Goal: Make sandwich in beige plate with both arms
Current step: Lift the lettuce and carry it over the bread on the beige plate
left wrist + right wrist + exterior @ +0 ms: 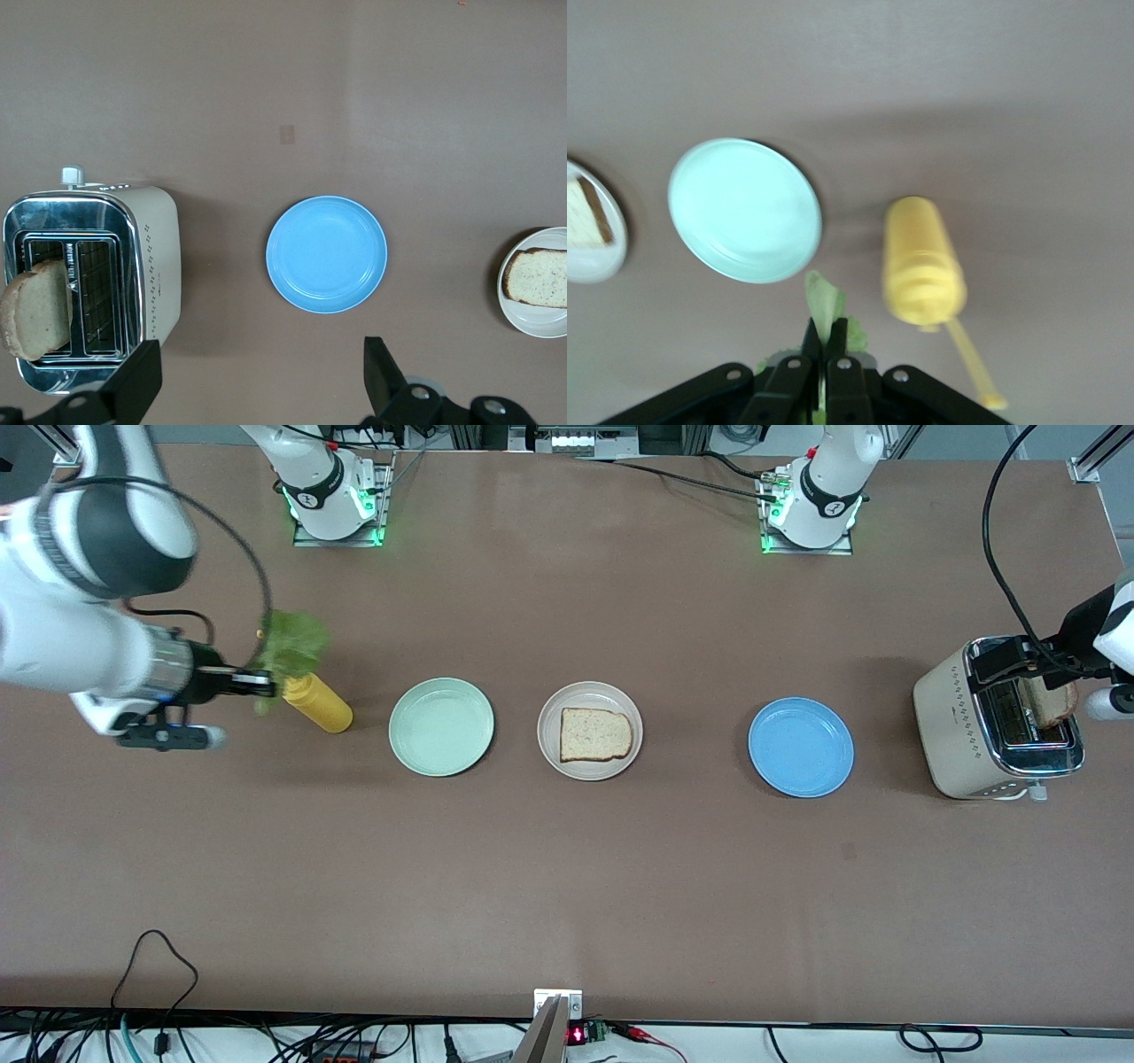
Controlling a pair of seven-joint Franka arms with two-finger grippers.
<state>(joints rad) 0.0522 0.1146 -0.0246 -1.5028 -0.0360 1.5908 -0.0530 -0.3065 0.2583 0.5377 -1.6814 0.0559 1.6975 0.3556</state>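
The beige plate lies mid-table with one bread slice flat on it; both also show in the left wrist view, the plate and the slice. A second slice sticks out of the toaster's slot. My right gripper is shut on a crinkly green lettuce leaf, up in the air over the yellow bottle. My left gripper hangs open and empty over the toaster, with one fingertip at the toaster's edge.
A yellow squeeze bottle stands upright beside the mint-green plate. The blue plate sits between the beige plate and the cream toaster at the left arm's end.
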